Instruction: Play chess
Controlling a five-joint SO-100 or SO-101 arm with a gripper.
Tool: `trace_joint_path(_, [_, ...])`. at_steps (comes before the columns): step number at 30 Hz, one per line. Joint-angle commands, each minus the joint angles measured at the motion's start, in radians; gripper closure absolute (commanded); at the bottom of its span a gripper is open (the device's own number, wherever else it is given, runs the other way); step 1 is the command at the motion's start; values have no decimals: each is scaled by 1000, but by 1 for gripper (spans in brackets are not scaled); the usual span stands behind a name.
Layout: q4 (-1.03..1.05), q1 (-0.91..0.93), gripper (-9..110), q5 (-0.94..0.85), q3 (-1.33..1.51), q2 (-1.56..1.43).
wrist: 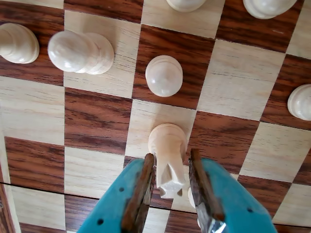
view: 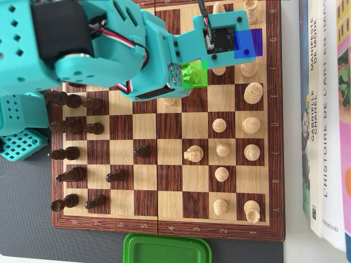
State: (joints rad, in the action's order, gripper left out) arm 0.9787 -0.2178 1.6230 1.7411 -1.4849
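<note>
Between my teal claw's [wrist: 172,177] two rust-brown pads sits a pale wooden chess piece [wrist: 167,155] w/ a notched crown, prob. a knight. In the wrist view it leans toward the camera, its round base on a light square, crown down at the claw tips. Both pads look pressed against its sides, so I read the claw as clamped on it, tho the right pad's contact isn't 100% clear.

Just beyond it on the wood chessboard [wrist: 97,121], a cream round-headed pawn [wrist: 164,75] stands on a dark square. Upper left of the wrist view, a pale piece stands upright on a light square, w/ another cream pawn [wrist: 18,42] near the left edge. More light pieces show cut off along the top and right edges.

Overhead view: the teal arm [view: 109,49] covers the board's upper left and middle, w/ the claw partly in view there. Dark brown pieces [view: 71,127] cluster in the left columns, one dark pawn [view: 142,150] advanced toward centre. Light pieces [view: 222,149] spread over the right half. A green plastic lid [view: 167,249] lies just below the board on the desk; books [view: 323,120] sit right of the board.
</note>
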Motion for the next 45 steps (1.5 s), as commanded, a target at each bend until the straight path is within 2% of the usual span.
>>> trace_joint_path(1, [-9, -6, 89, -3, -17, -11])
trace_joint_path(28, [3, -6, 89, -3, -2, -216])
trace_joint_path(45, [-8, 86, 89, -3, 189, -583])
